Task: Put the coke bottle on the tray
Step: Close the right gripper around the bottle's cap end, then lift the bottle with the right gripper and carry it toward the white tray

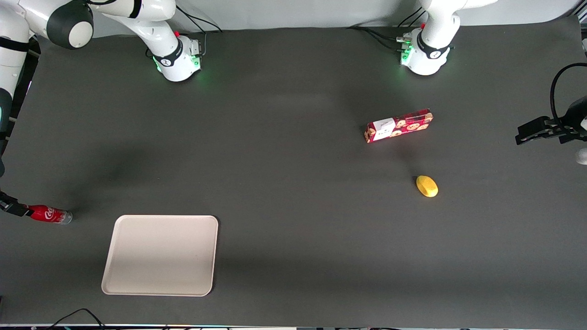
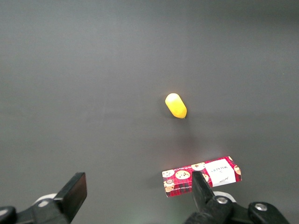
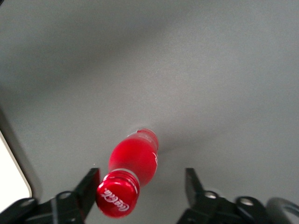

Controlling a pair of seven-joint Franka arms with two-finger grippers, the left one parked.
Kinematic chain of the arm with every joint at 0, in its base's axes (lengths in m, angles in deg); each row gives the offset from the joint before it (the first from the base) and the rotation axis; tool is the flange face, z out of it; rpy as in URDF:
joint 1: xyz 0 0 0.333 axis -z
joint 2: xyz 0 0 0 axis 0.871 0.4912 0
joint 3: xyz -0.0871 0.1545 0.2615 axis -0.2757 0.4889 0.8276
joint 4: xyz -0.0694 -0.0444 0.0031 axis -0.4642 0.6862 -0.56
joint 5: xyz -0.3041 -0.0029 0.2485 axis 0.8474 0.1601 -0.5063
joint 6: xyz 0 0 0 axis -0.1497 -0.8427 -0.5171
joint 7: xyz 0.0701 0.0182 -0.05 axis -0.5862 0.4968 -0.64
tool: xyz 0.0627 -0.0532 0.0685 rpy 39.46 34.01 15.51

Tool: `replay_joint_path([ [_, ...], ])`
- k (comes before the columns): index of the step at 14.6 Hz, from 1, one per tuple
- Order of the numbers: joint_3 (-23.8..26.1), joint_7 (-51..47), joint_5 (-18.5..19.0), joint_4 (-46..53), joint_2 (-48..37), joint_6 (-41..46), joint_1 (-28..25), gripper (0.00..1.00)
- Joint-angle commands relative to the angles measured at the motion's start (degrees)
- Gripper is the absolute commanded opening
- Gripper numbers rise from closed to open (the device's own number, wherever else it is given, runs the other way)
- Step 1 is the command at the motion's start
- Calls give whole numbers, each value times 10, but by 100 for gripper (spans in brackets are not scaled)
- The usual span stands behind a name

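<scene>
Tray [image 1: 160, 255] lies nearest; end effector [image 3: 142, 186] — fingers spread, gripping nothing — straddles the coke bottle [image 3: 133, 161].

Red coke bottle [image 1: 50, 214] standing beside cream tray [image 1: 160, 255]

Even overhead lighting; soft diffuse shadows on the dark table [image 1: 293, 183]. Mild glare pales the surface in the right wrist view. Gripper [image 3: 140, 186] foreground slightly blurred.

The coke bottle [image 1: 49, 214] is red with white script and a clear silvery base; its cap [image 3: 117, 193] is red too. The tray [image 1: 160, 255] is plain cream-beige. The box [image 1: 398, 125] is red — printed with cookies, white label. The lemon [image 1: 427, 186] is yellow. The black gripper [image 3: 140, 191] sits at the bottle's cap — table [image 1: 293, 183] dark grey.
</scene>
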Motion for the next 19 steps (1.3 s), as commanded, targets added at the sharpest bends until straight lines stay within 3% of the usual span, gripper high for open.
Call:
replay_joint_path([
  [1, -2, 11, -17, 5, 2, 3, -2, 25],
  [2, -2, 11, -16, 6, 2, 4, -2, 8],
  [3, -1, 10, -16, 6, 2, 4, -3, 0],
  [7, -1, 7, -14, 5, -3, 6, -13, 0],
  [10, -4, -26, 6, 24, -34, 73, -20, 0],
  [13, -3, -49, 54, 23, -98, 117, -29, 0],
  [16, 0, -109, 158, 26, -178, 172, -49, 0],
  [19, 1, -137, 196, 35, -241, 238, -65, 0],
])
